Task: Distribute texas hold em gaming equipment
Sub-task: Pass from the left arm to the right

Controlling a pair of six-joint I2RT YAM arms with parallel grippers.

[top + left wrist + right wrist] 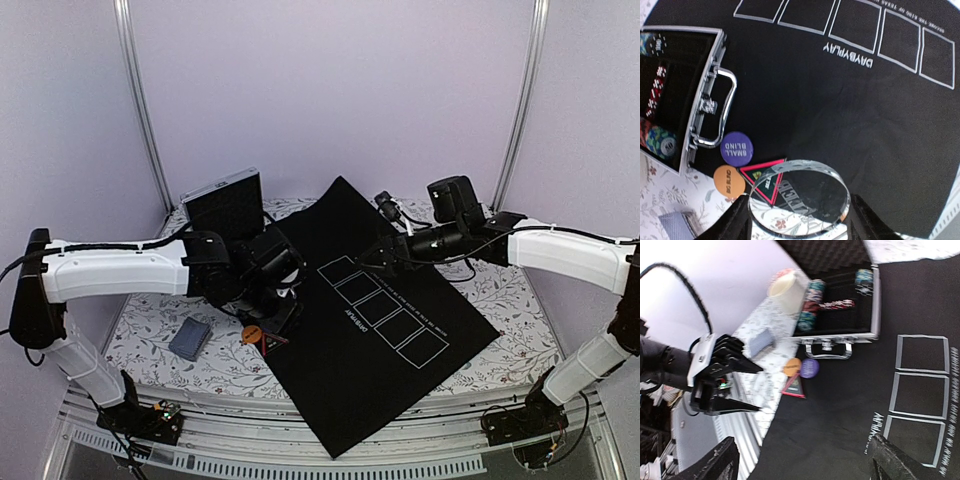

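Poker chips point(660, 142) sit in rows inside the open silver case point(705, 100), some teal and some red. The case lies at the left side of the black mat point(850, 110). Just beside its handle lie three things. One is the purple button point(737, 148) that says small blind. One is the orange button point(729, 181) that says big blind. The last is the red-edged triangle point(757, 174). The pack of cards point(190, 338) lies on the flowery counter point(140, 310), a little apart to the left.

The left claw point(799, 212) is partly closed and has a clear round button point(800, 190) squeezed between its two fingers. The clear round button is over the near edge of the mat, right by the triangle, which shows through it. I cannot tell if it touches the mat or hangs just above it.

The right claw point(802, 452) is spread wide and has nothing in it. It hangs over the mat, across from the case.

I think the step now is putting out the little buttons, and the clear one is in hand. The chips and cards are not shared out yet. Next, the left claw needs to hold the clear button flat, bring it to its spot, set it down softly and let go. It should not bump the triangle or the orange button. The clear button looks smooth, so it may slip.
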